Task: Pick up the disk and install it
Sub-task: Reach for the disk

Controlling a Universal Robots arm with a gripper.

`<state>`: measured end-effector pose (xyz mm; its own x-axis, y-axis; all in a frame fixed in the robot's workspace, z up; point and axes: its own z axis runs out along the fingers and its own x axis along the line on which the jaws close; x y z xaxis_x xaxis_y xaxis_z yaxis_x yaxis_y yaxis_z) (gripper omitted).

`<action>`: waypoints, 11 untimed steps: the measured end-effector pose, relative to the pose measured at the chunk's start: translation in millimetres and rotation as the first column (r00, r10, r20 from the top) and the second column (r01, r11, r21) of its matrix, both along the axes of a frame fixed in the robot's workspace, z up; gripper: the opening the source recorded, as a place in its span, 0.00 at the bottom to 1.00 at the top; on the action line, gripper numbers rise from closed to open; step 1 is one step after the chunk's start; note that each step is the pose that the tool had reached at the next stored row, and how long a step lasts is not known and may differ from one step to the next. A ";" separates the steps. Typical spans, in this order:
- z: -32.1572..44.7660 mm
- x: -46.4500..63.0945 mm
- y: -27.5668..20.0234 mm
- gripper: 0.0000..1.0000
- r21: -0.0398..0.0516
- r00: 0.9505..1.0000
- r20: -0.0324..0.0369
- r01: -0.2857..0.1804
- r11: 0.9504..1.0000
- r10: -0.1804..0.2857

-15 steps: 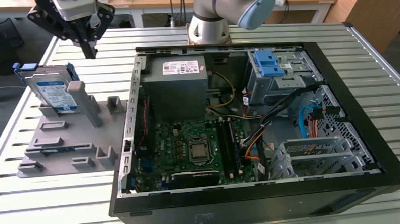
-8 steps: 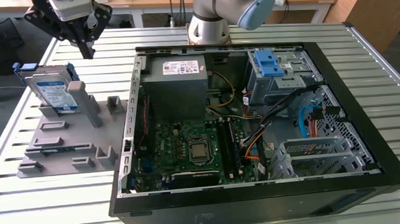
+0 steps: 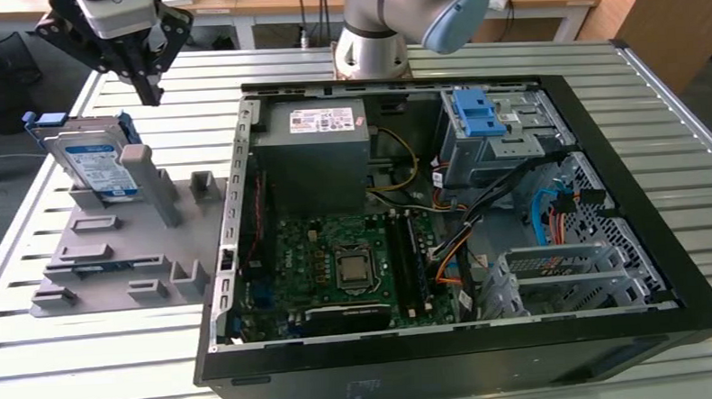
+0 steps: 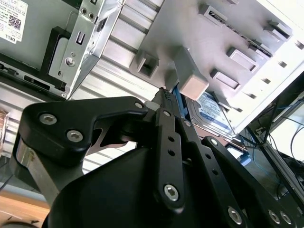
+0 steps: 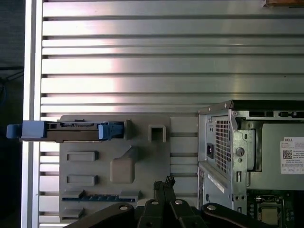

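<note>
On the grey plastic holder plate (image 3: 106,255) at the exterior view's left, just beside the open black computer case (image 3: 459,362), the flat silver disk (image 3: 96,164) with white-and-blue label and blue bracket is kept upright on its edge. The black gripper (image 3: 151,96) is seen higher up, apart from the disk; its fingertips (image 5: 164,187) are pressed together and nothing is held.

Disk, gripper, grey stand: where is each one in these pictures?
disk (image 3: 96,168), exterior view, on its white-and-blue label
gripper (image 3: 150,93), exterior view, between its fingertips
grey stand (image 3: 142,240), exterior view, on its flat base
</note>
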<state>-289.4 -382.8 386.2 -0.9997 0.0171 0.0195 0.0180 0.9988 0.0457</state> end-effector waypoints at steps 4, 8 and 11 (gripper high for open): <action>-0.3 -3.1 0.1 0.11 0.000 1.000 0.000 0.000 1.000 0.000; -0.5 -6.5 0.2 0.11 0.000 1.000 0.000 0.000 1.000 0.000; -0.7 -9.3 0.2 0.11 0.000 1.000 0.000 0.000 1.000 0.000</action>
<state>-298.7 -382.6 385.5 -0.9997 0.0171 0.0195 0.0180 0.9988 0.0457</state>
